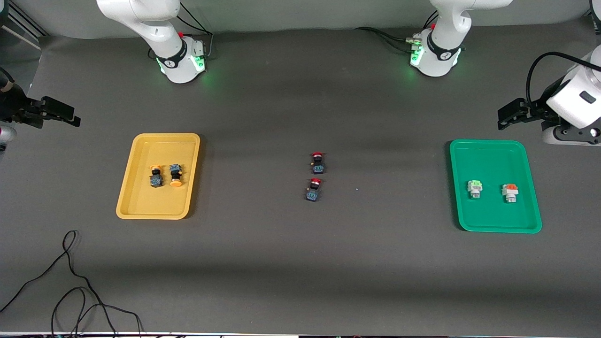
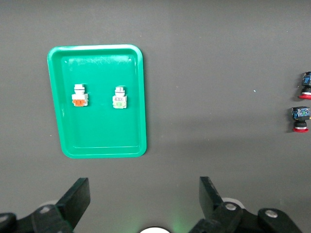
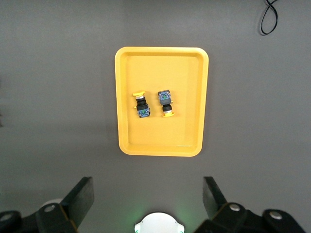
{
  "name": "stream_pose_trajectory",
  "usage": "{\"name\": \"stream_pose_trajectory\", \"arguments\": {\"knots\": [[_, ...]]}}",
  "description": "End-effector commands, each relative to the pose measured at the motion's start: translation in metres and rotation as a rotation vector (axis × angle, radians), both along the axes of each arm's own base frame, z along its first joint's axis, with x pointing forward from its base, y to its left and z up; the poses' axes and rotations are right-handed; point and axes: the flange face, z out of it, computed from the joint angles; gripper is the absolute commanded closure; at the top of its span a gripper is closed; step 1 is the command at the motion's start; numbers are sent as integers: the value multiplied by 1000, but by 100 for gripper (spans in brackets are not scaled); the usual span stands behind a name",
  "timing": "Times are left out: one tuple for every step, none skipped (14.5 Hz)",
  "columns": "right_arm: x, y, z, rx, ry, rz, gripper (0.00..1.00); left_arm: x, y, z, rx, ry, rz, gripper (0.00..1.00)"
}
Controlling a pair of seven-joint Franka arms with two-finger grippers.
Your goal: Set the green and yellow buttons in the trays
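A dark grey counter [image 1: 291, 263] is carrying everything, with a loose black cable [image 1: 70, 281] lying at its near edge toward the right arm's end. The yellow tray [image 1: 141, 206] is holding two yellow-capped buttons [image 1: 165, 176] side by side; the green tray [image 1: 493, 155] is holding two white-bodied buttons [image 1: 492, 190], slightly apart. Two red-capped switches [image 1: 316, 176] are sitting mid-counter between the trays. The left gripper [image 2: 146, 204] is hanging over bare counter beside the green tray, jaws spread wide, holding nothing. The right gripper [image 3: 148, 201] is likewise waiting beside the yellow tray, jaws wide and empty; both are partly cut off at the frame edges.
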Motion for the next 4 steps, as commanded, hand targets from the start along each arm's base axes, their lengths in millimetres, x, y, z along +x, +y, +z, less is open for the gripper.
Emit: {"name": "stream_pose_trajectory", "arguments": {"knots": [[0, -1, 2, -18, -8, 23, 1, 3, 0, 6, 11, -7, -11, 0], [0, -2, 2, -18, -6, 21, 1, 3, -1, 7, 11, -9, -11, 0], [0, -4, 2, -18, -6, 20, 1, 3, -1, 7, 12, -7, -11, 0], [0, -4, 2, -18, -6, 20, 1, 3, -1, 7, 12, -7, -11, 0]]}}
